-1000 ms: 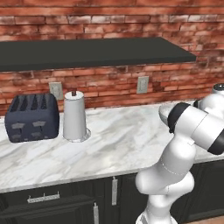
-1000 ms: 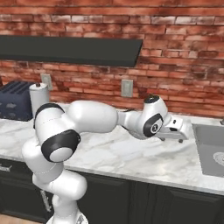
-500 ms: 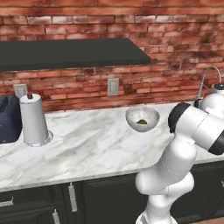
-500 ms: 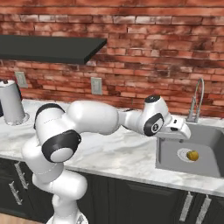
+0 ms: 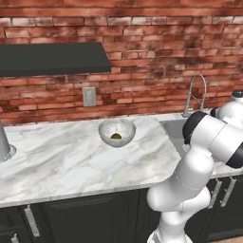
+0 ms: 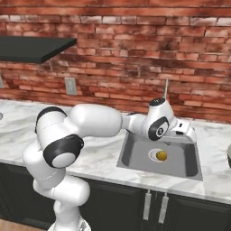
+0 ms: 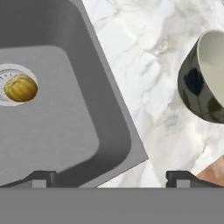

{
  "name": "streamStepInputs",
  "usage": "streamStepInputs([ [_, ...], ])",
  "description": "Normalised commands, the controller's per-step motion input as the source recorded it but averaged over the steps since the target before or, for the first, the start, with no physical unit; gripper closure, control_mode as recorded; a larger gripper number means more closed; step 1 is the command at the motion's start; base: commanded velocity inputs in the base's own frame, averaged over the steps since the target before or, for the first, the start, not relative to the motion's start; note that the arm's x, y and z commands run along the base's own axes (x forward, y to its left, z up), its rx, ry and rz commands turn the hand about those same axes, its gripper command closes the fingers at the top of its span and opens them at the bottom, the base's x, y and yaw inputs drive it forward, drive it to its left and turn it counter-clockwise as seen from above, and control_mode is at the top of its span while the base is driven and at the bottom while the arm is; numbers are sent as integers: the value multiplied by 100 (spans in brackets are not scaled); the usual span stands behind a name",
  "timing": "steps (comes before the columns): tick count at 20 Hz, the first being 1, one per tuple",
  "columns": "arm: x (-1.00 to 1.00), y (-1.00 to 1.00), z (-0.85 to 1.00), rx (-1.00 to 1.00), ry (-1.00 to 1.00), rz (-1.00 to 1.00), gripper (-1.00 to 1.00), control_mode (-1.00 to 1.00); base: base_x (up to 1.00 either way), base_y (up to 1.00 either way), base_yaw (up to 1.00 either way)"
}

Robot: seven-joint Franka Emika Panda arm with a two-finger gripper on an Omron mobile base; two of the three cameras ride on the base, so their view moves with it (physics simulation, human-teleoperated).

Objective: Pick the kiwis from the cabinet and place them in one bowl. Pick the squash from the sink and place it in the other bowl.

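Observation:
A small yellow squash lies on the round drain of the grey sink; the hand view has the squash at its left, inside the sink. My gripper hovers open over the sink's right rim, and its fingertips stand wide apart with nothing between them. Right of the sink stands a bowl, glossy dark outside and pale inside. A pale speckled bowl on the counter left of the sink holds an olive-green kiwi. The dark cabinet hangs at upper left.
A tall curved chrome tap rises behind the sink. A wall outlet sits on the brick wall. The paper-towel roll's base shows at the far left edge. Dark lower cupboards run under the marble counter.
The base has driven right along the counter, so the whole scene slid left: the toaster left the views, while the sink and squash came in. The gripper stays open.

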Motion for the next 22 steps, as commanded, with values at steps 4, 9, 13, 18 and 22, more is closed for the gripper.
streamStepInputs([
  [4, 0, 0, 0, 0, 0, 0, -100, 100, 10, -69, 1],
  [9, 0, 0, 0, 0, 0, 0, -100, 100, 6, -64, 0],
  [13, 0, 0, 0, 0, 0, 0, -100, 100, 0, -34, 0],
  [18, 2, 0, 0, 0, 0, 0, -100, -100, 0, -4, 0],
  [22, 22, 22, 0, 0, 0, 2, -100, -100, 0, 0, 0],
])
